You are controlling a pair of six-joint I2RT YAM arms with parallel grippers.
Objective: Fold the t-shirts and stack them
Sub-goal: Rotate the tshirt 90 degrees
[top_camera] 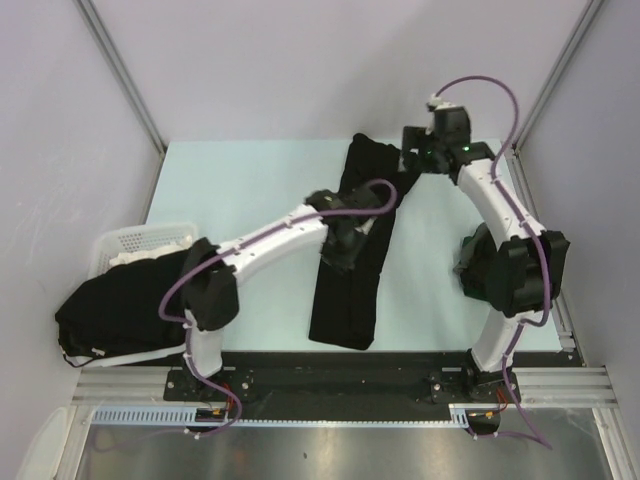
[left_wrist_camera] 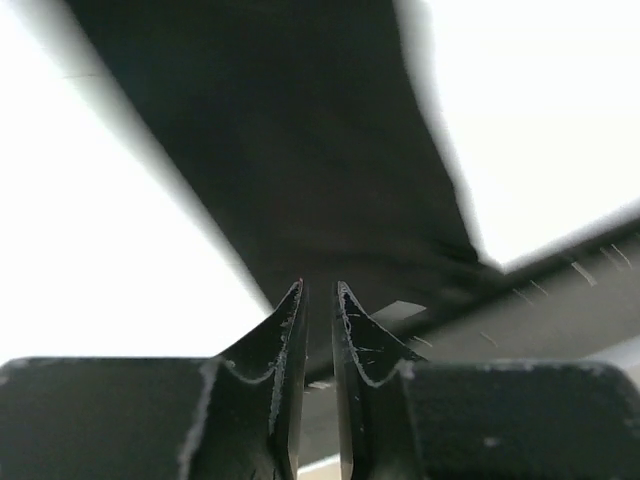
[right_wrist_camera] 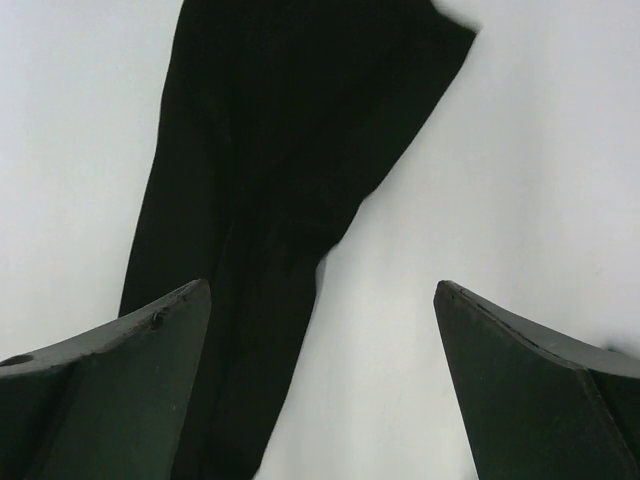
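One black t-shirt [top_camera: 348,300] lies on the table as a long narrow strip, running from the far middle to the near edge. It also shows in the left wrist view [left_wrist_camera: 300,150] and the right wrist view [right_wrist_camera: 270,120]. My left gripper [top_camera: 343,250] [left_wrist_camera: 320,287] hovers over the strip's middle, jaws almost together with only a thin gap and no cloth between them. My right gripper [top_camera: 412,152] [right_wrist_camera: 320,285] is wide open and empty just right of the strip's far end, above bare table. More black t-shirts [top_camera: 110,305] are heaped over the basket at the left.
A white slotted basket [top_camera: 140,240] stands at the table's left edge under the heap. The pale table [top_camera: 250,190] is walled on the left, right and back. A black rail [top_camera: 330,385] runs along the near edge by the arm bases.
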